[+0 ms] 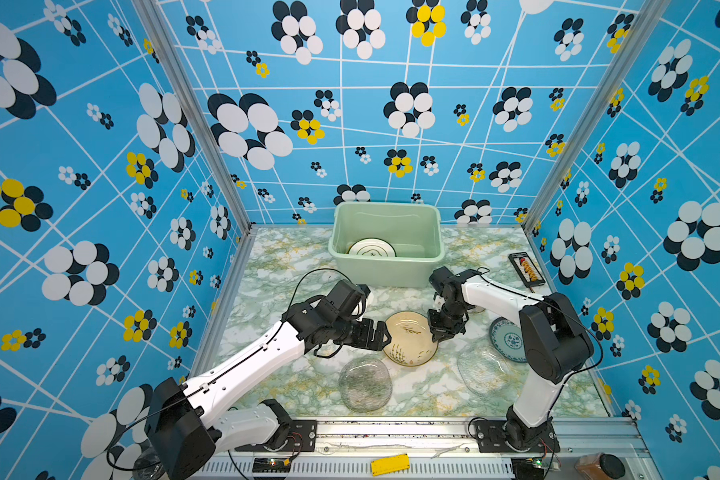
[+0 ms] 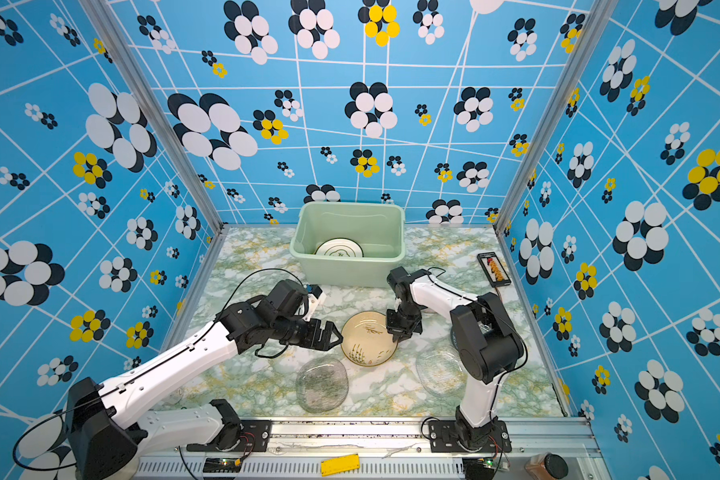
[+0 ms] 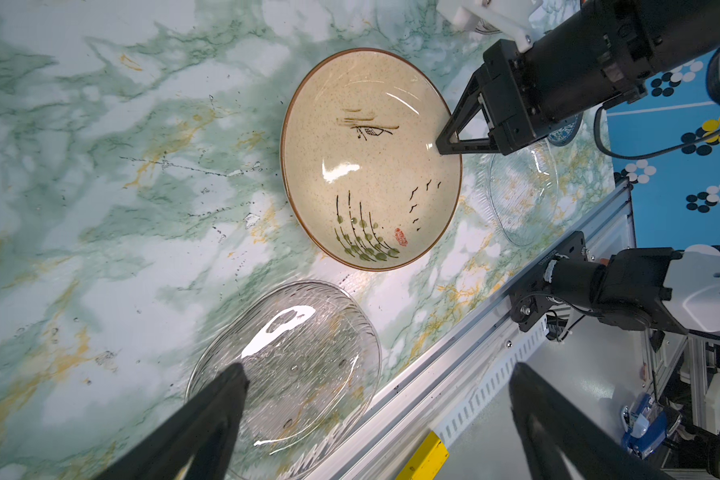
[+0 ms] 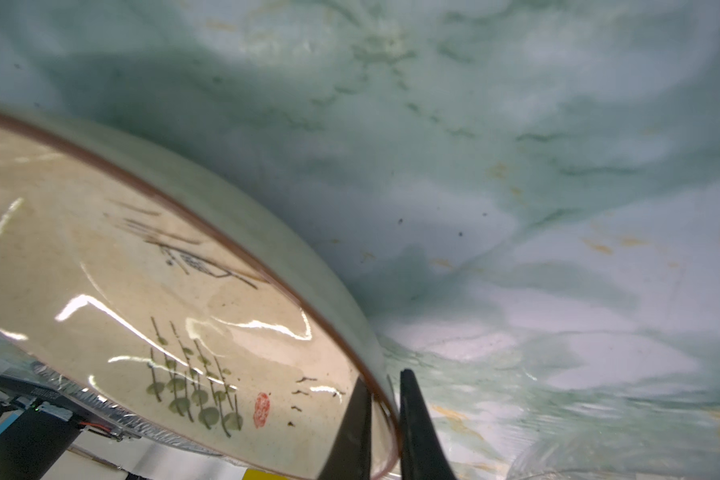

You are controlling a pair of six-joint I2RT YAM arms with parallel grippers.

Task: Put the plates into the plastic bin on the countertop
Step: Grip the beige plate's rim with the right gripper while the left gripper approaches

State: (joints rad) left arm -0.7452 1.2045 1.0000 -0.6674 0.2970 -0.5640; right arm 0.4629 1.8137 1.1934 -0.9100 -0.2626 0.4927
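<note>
Marbled green-and-white tabletop (image 1: 275, 266), open room along its left edge. At back centre, one pale mint plastic bin (image 1: 391, 272) holding one white dark-rimmed plate (image 1: 370, 248). Mid-tabletop, one beige speckled ceramic plate (image 1: 408, 338), rim pinched by the right gripper (image 1: 438, 336). The left gripper (image 1: 387, 341) gapes wide just beside it. In front, two clear ribbed glass plates (image 1: 365, 384) (image 1: 485, 370). One blue-patterned plate (image 1: 508, 340), half hidden.

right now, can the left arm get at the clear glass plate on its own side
Probably yes. The left gripper is open and hangs near the clear glass plate, which lies bare on the countertop; the right gripper is on the beige plate, at its rim.
</note>
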